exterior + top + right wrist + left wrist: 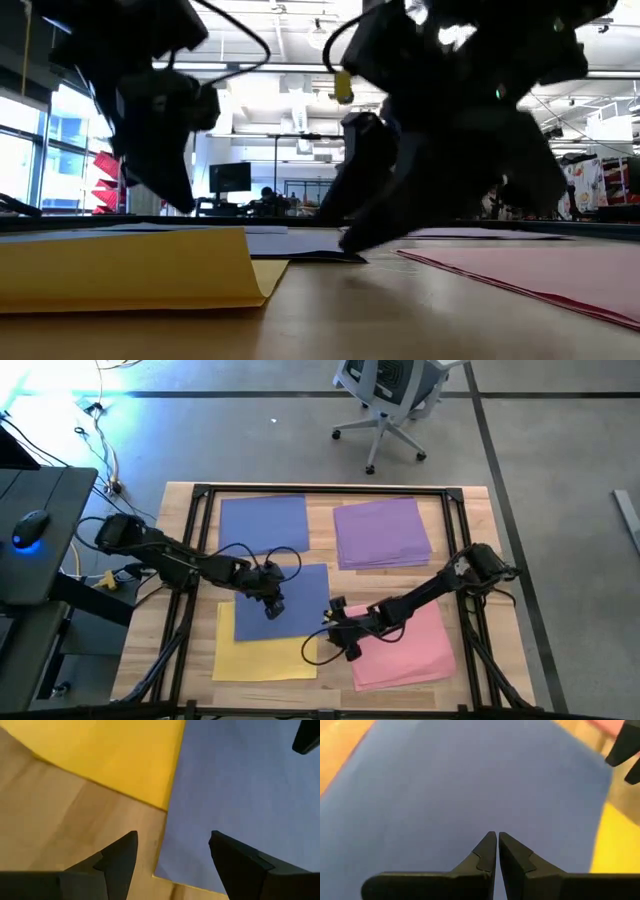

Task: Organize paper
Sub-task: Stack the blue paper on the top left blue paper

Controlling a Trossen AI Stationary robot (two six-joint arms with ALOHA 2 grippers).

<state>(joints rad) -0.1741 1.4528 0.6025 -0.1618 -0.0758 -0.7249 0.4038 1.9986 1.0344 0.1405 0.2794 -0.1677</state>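
wooden tabletop (470, 510) carried coloured paper; left hand (273, 607), pinched shut, sat on the blue sheet (300, 595), right hand (340, 640) part open beside it.

A white office chair (388, 400) stands beyond the wooden table (470, 680); a computer mouse (30, 528) glows on a side desk (40, 490).

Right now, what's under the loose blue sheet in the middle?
The blue sheet lies on the yellow paper, which shows past its near and left edges. Bare wooden table shows at its right. Anything else beneath it is covered.
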